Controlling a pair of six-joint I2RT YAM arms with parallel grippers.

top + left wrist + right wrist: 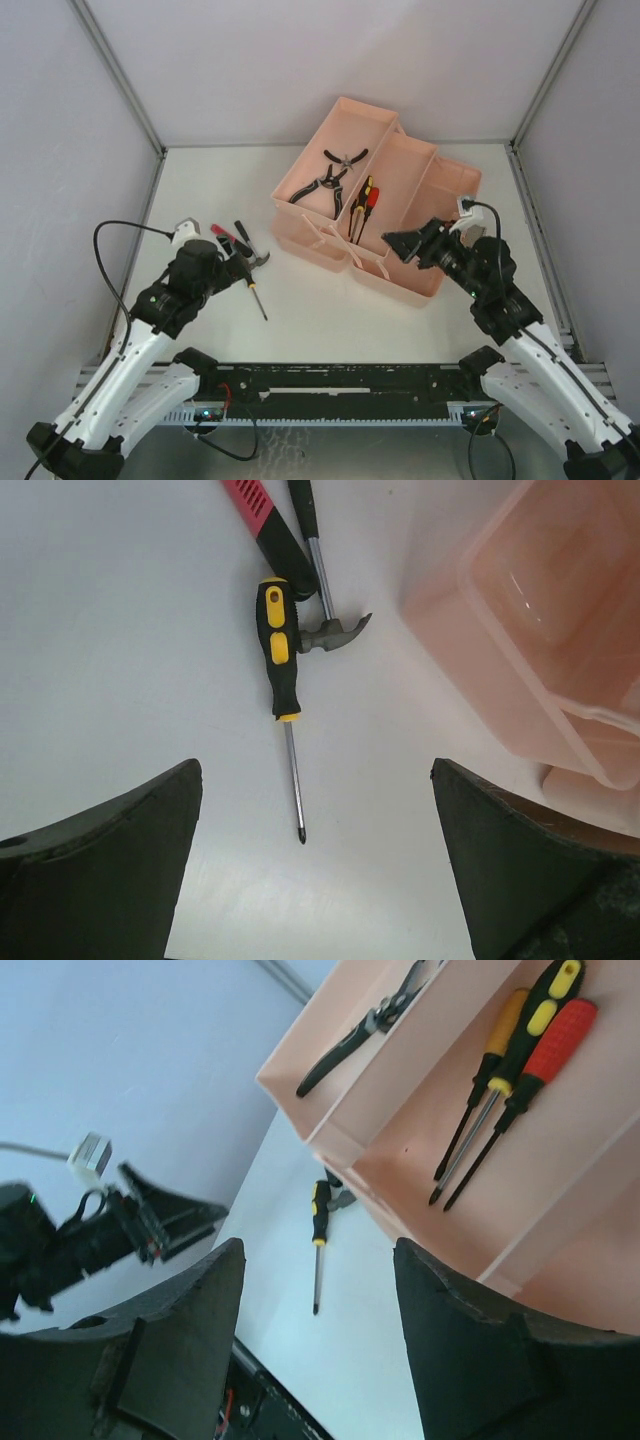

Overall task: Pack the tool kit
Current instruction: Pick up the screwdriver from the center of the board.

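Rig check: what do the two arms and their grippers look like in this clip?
The left arm and right arm have white lower links with black joints and wrists. Each trails a thin black cable and has a small white block near the wrist. The left gripper and right gripper have broad matte-black wedge fingers.

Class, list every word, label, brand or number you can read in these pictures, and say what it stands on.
None: no text can be read anywhere. The toolbox, the pliers, the hammer and the screwdriver beside it show no legible word, brand or number.
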